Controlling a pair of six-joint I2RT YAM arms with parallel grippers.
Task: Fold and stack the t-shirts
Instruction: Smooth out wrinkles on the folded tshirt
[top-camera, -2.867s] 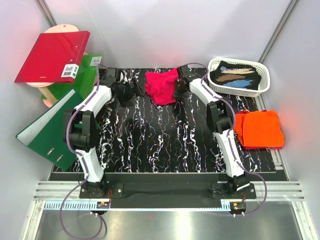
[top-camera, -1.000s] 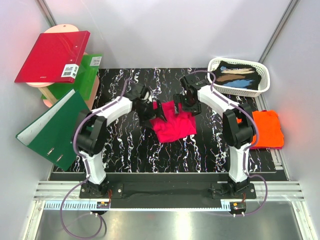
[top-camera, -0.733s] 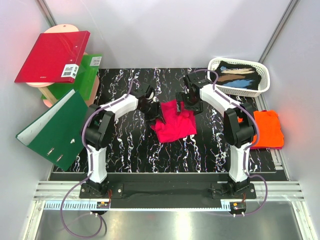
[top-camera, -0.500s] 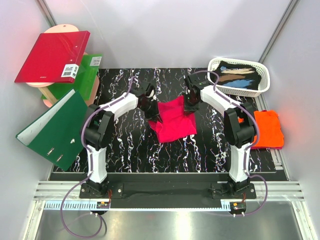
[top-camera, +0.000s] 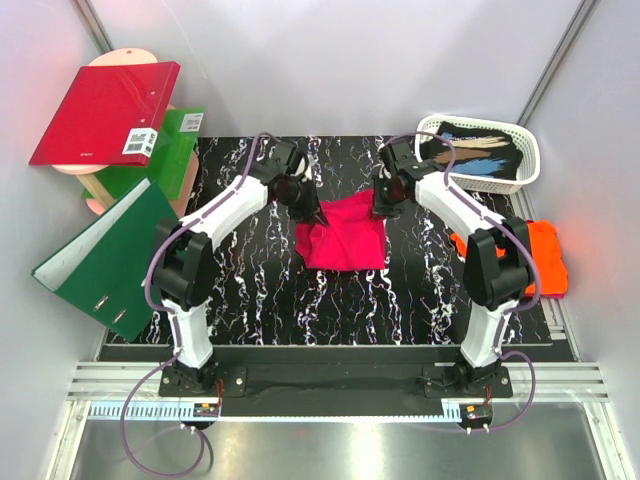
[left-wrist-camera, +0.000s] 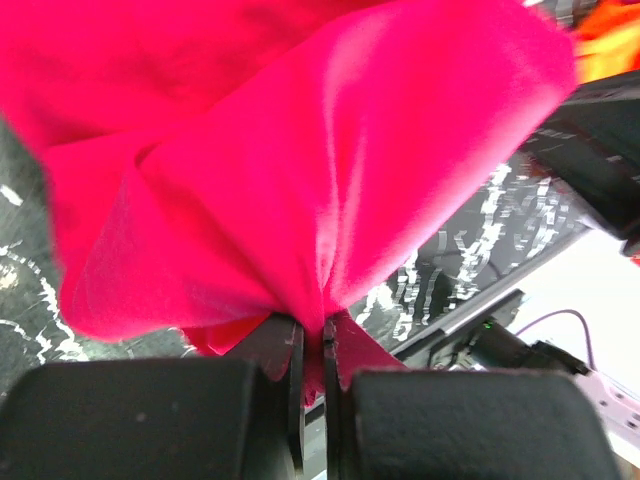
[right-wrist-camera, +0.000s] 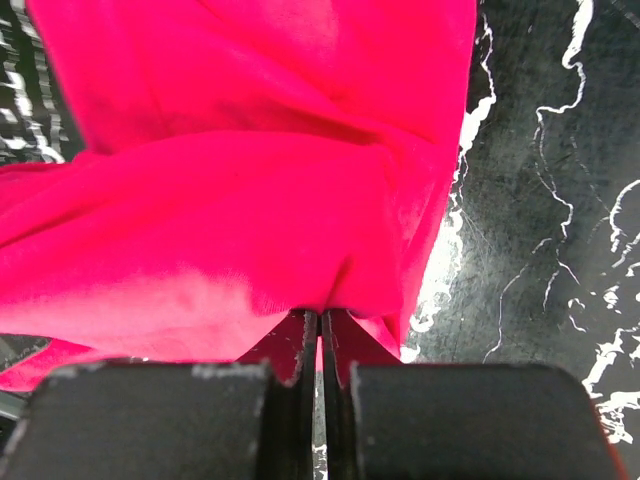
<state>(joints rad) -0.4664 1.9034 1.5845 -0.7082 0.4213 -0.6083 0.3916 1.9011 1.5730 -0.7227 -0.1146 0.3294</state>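
Observation:
The magenta-pink t-shirt (top-camera: 343, 233) hangs stretched between both grippers above the middle of the black marbled table (top-camera: 250, 290), its lower part draping down toward the table. My left gripper (top-camera: 316, 212) is shut on the shirt's far left edge; in the left wrist view pink cloth (left-wrist-camera: 300, 170) is pinched between the jaws of the left gripper (left-wrist-camera: 312, 345). My right gripper (top-camera: 378, 208) is shut on the far right edge, with the fabric (right-wrist-camera: 250, 200) bunched at the right gripper (right-wrist-camera: 320, 335). The orange t-shirt (top-camera: 540, 258) lies folded at the table's right edge, partly behind the right arm.
A white basket (top-camera: 485, 176) holding dark patterned cloth stands at the back right. A red binder (top-camera: 105, 112) rests on a stand at the back left, with green binders (top-camera: 105, 255) leaning below it along the table's left edge.
Both grippers have shut on the pink shirt's far edge and lifted it. The shirt now hangs between them.

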